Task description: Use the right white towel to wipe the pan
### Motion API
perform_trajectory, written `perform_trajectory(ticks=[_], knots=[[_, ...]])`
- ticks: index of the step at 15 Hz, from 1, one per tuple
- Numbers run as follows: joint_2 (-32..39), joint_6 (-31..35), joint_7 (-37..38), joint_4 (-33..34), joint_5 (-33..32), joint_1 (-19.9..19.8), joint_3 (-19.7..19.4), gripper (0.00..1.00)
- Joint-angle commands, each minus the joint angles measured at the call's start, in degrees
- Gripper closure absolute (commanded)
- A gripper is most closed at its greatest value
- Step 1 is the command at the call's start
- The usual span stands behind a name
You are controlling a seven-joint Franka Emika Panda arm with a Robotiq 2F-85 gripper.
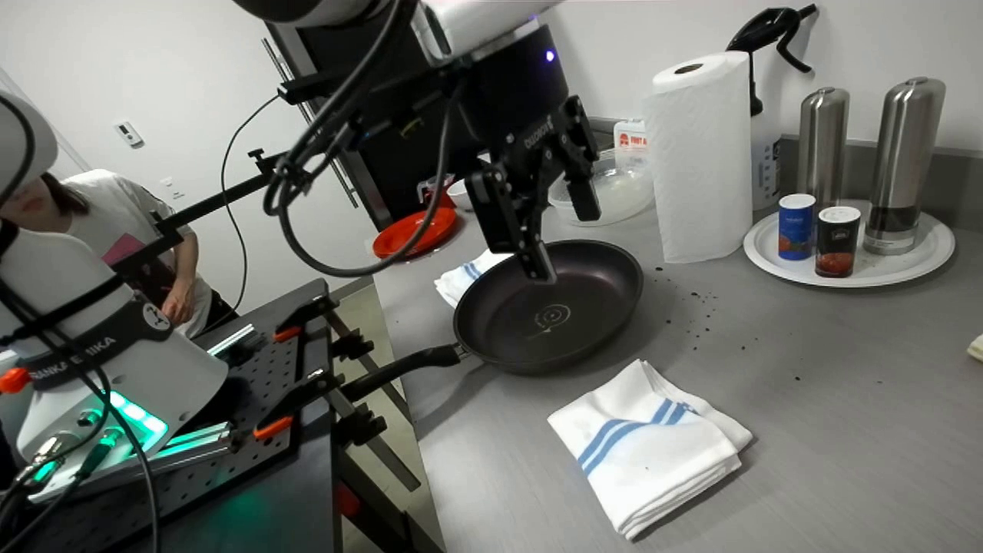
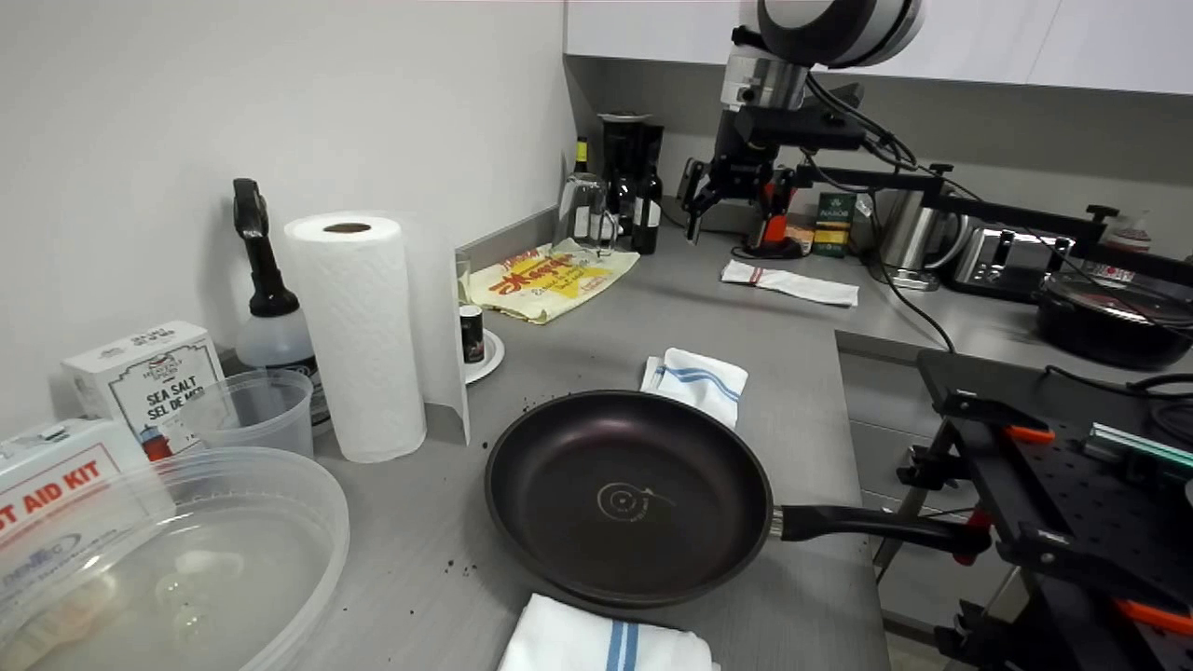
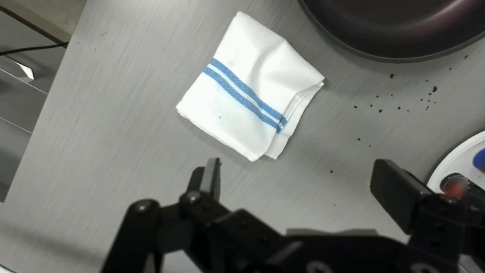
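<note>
The right white towel, folded with blue stripes, lies on the counter beside the pan in both exterior views (image 1: 649, 453) (image 2: 694, 384) and the wrist view (image 3: 250, 87). The round black pan shows in both exterior views (image 1: 549, 319) (image 2: 634, 513), its handle over the counter edge. Its rim is at the top right of the wrist view (image 3: 394, 34). My gripper is open and empty in the wrist view (image 3: 297, 168), above the counter just below the towel in that picture. It also shows in both exterior views (image 1: 549, 230) (image 2: 732, 219), in the air, touching nothing.
Another blue-striped towel (image 1: 461, 280) (image 2: 606, 643) lies on the pan's other side. A paper towel roll (image 1: 700, 165) (image 2: 359, 345), a white plate (image 1: 756, 250) with shakers, and a clear tub (image 2: 326, 522) stand near the wall. Dark crumbs dot the counter. A red-striped cloth (image 2: 802, 286) lies farther off.
</note>
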Motion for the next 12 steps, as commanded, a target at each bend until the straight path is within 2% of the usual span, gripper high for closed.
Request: perform_trajectory(ticks=[1, 6, 12], knots=[[6.59, 1.95, -3.5, 4.29, 4.34, 1.31, -2.04, 0.0], [12.45, 3.12, -6.39, 6.74, 7.55, 1.01, -2.08, 0.0], [17.54, 4.92, -8.72, 7.85, 8.31, 0.68, -1.83, 0.0]])
